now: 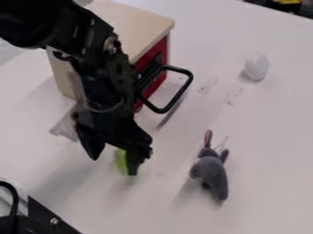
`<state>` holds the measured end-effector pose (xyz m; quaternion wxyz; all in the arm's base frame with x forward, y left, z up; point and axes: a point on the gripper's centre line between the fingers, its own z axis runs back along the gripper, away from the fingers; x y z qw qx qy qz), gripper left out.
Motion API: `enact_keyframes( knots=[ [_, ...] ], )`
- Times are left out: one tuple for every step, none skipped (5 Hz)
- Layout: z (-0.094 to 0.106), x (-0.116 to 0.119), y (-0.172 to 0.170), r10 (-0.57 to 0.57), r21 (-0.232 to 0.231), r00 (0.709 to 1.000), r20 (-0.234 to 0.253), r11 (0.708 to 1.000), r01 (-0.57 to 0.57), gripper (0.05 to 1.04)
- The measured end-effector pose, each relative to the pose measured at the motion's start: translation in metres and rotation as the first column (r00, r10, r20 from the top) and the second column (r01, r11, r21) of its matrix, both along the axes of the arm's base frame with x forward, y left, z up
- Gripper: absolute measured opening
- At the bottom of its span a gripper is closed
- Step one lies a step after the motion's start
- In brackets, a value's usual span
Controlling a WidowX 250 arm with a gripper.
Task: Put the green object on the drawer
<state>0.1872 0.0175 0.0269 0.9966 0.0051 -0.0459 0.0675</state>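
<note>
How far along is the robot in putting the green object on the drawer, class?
Done: the gripper is down at the green object.
In hand: nothing clearly; its fingers stand apart, so a grasp is unconfirmed.
Left: probably gripping, lifting and placing it, since it sits low, away from the drawer's top.

Drawer (161, 48) left, plush toy (212, 175) right

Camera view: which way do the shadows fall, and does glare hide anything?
Camera view: soft shadows fall to the lower left of the grey plush toy and white object; no glare hides either; the gripper partly covers the green object.
</note>
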Motion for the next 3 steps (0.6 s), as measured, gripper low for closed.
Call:
enact_keyframes(
  knots=[
    [-0.007, 0.008, -0.008, -0.004, 0.005, 1.000, 0.005, 1.000, 0.004, 0.999],
    [-0.011, 0.023, -0.006, 0.004, 0.016, 1.000, -0.010, 1.000, -0.004, 0.999],
    [-0.019, 0.024, -0.002, 0.017, 0.017, 0.999, -0.047, 1.000, -0.016, 0.999]
  ],
)
